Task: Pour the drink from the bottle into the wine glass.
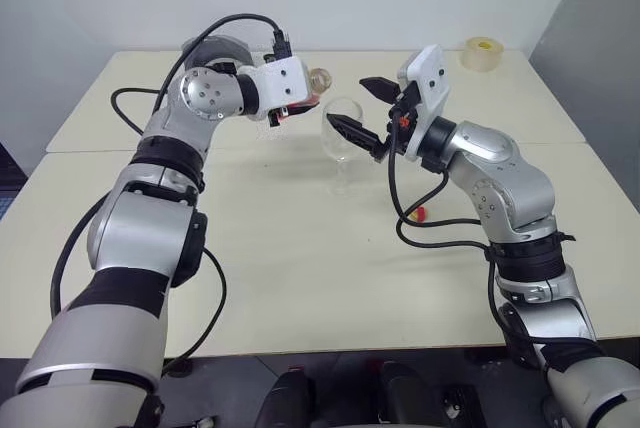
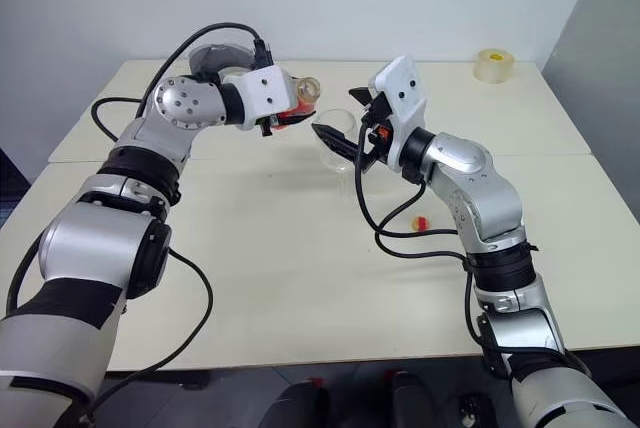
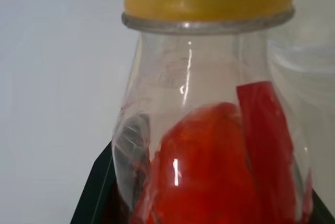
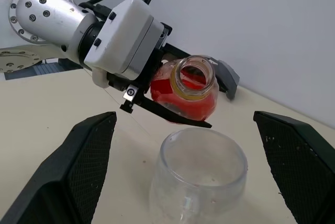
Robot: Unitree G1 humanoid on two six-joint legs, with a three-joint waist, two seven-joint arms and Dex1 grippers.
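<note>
Overhead, rounded clear plastic bottle

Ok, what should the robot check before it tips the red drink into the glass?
1. Cap off the bottle: ok, its mouth is open.
2. Left gripper shut on the bottle: ok.
3. Bottle mouth over the glass: not ok, it sits behind the rim.
4. Glass upright and empty: ok.
5. Right gripper steadying the glass: not ok, it is open, fingers apart from the bowl.
6. Drink left to pour: ok.
</note>
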